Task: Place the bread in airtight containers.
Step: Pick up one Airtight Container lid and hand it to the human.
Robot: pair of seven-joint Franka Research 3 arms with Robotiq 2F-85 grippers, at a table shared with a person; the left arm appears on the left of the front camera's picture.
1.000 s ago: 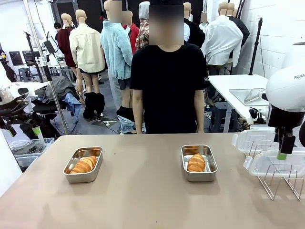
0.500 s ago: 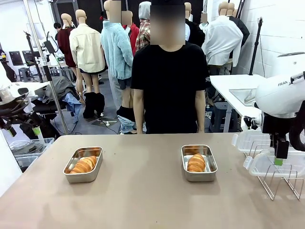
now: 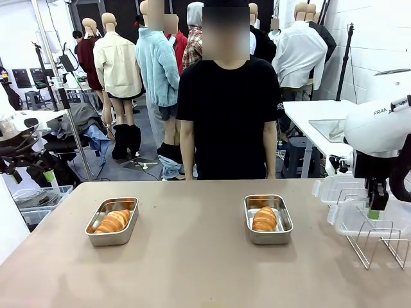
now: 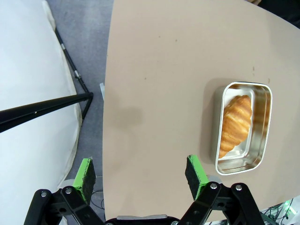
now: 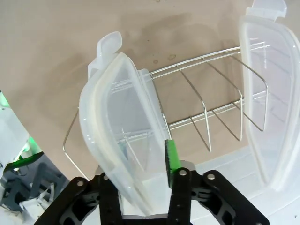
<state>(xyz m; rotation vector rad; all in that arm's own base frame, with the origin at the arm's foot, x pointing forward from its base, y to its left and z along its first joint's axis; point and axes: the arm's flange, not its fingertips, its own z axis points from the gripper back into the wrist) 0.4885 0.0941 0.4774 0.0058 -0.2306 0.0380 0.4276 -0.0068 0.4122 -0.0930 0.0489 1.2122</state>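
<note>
Two steel airtight containers stand on the tan table, and each holds a golden bread croissant. In the left container [image 3: 110, 242] lies one croissant [image 3: 114, 221]; in the right container [image 3: 270, 239] lies the other [image 3: 264, 219]. At the far right my right gripper [image 3: 374, 208] reaches down into the wire rack [image 3: 379, 247], its jaws closing on a clear plastic lid [image 3: 352, 218]. That lid [image 5: 117, 122] stands between the fingers of the right gripper [image 5: 140, 164], one green pad [image 5: 171, 157] against it. My left gripper [image 4: 139, 171] hangs open over the table's left edge, well clear of the container [image 4: 219, 126] with its croissant [image 4: 234, 123].
A second clear lid [image 3: 337, 189] leans in the wire rack [image 5: 211, 117] beside the first one, also seen as the second lid [image 5: 269, 93]. A person in a black shirt [image 3: 225, 115] stands at the far edge, hands off the table. Bare tabletop [image 3: 192, 256] lies between and in front of the containers.
My right arm has shifted slightly left and down at the rack, and its jaws are closing on the nearer clear lid. The left arm has not moved.
</note>
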